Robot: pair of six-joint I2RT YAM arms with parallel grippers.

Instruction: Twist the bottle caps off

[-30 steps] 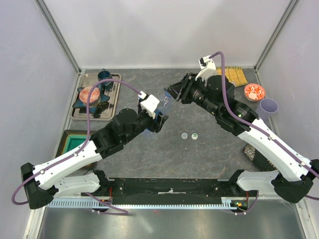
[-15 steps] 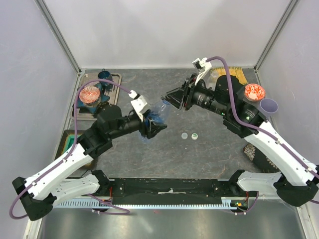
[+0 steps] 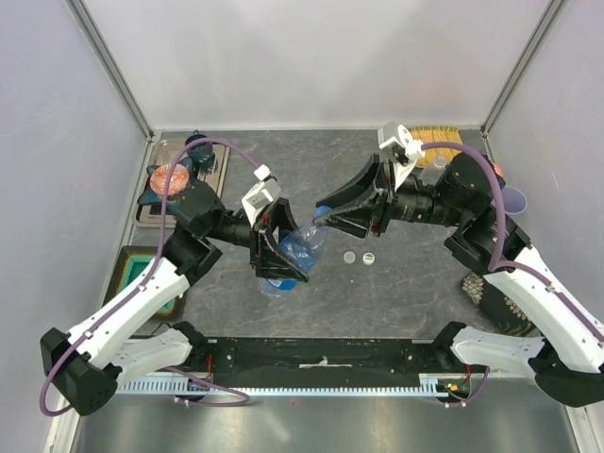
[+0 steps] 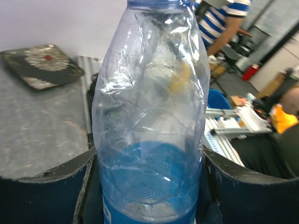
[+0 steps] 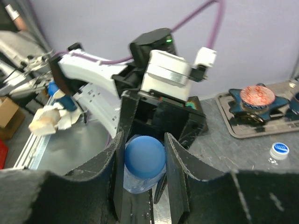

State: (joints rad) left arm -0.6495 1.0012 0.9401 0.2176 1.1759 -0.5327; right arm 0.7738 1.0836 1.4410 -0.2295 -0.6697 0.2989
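The blue-labelled bottle [image 3: 298, 247] is clear and crumpled, held tilted above the table with its blue cap [image 3: 323, 212] pointing to the right. My left gripper [image 3: 279, 253] is shut on its lower body, and in the left wrist view the bottle [image 4: 149, 102] fills the space between the fingers of the left gripper [image 4: 149, 161]. My right gripper [image 3: 327, 218] is at the neck. In the right wrist view both fingers of the right gripper [image 5: 145, 161] press the sides of the blue cap [image 5: 145, 154]. The other bottles are not clearly in view.
Two loose caps [image 3: 359, 257] lie on the table under the right gripper. A tray [image 3: 209, 203] with a red bowl [image 3: 170, 177] stands at the back left, a green tray [image 3: 142, 271] at the left. A lilac cup [image 3: 514, 198] and a yellow mat [image 3: 444, 142] are at the back right.
My left arm has swung the bottle forward and tilted its cap towards the right arm. My right gripper has moved up and forward, and its fingers now enclose the cap.
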